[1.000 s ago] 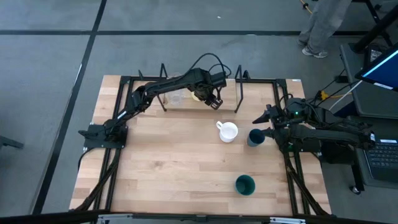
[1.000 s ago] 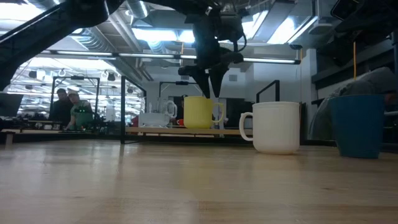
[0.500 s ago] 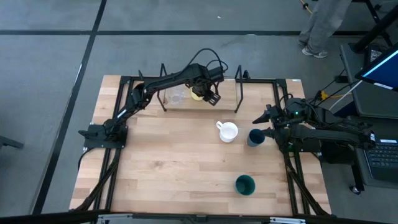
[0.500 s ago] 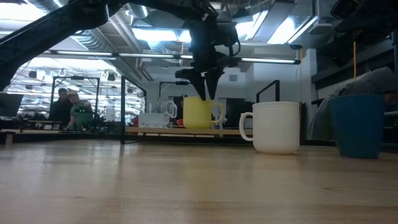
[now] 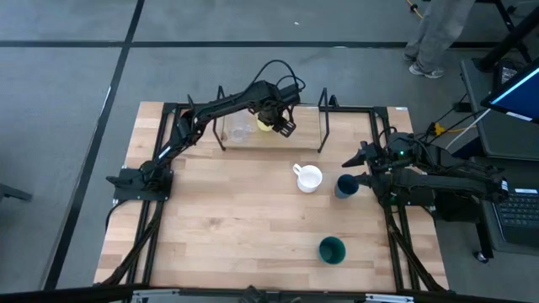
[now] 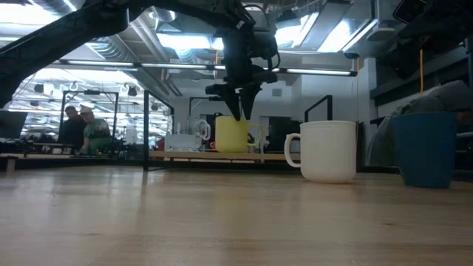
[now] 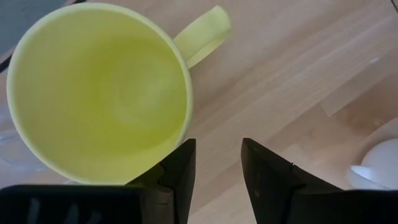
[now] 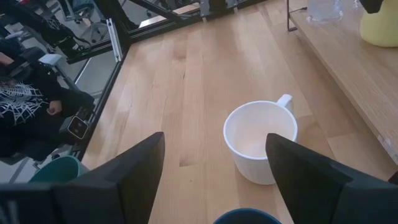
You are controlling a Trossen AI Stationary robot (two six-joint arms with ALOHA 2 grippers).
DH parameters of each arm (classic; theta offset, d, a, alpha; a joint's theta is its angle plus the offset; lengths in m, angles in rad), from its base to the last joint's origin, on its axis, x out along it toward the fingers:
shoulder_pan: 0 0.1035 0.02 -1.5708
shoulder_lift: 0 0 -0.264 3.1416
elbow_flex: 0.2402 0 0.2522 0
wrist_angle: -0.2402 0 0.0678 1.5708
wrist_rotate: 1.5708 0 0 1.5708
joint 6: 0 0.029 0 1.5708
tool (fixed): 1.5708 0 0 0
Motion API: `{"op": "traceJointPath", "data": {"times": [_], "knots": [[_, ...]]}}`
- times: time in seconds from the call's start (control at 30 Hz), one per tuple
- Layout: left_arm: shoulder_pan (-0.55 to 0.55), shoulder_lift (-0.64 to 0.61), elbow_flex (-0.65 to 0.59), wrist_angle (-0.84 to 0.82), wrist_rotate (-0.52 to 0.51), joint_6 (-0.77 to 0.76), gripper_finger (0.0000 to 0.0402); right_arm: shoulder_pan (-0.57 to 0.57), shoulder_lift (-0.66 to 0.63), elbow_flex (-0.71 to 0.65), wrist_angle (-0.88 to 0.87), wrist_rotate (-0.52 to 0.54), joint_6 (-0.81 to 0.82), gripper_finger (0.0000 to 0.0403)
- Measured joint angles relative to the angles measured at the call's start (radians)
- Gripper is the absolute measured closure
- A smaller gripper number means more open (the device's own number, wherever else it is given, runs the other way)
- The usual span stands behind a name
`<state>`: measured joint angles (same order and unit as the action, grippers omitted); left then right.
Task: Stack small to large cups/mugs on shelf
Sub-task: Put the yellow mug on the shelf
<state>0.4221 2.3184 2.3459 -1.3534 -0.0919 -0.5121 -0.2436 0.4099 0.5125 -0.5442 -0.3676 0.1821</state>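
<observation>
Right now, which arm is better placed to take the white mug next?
Right, probably. The right gripper is open and faces the white mug on the table, close by. The left gripper is over the shelf by the yellow mug.

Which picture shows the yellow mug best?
The left wrist view: the yellow mug fills it, empty inside, handle clear. The high view shows a sliver beside the left gripper. The low view shows its side; the right wrist view only an edge.
</observation>
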Motion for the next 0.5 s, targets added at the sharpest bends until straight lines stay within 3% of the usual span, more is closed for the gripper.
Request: {"op": "traceJointPath", "data": {"times": [0.5], "knots": [[0.032, 0.0, 0.0, 0.001, -0.009, 0.026, 0.0278, 0.0, 0.0, 0.0, 0.0, 0.0, 0.0, 0.0121]]}}
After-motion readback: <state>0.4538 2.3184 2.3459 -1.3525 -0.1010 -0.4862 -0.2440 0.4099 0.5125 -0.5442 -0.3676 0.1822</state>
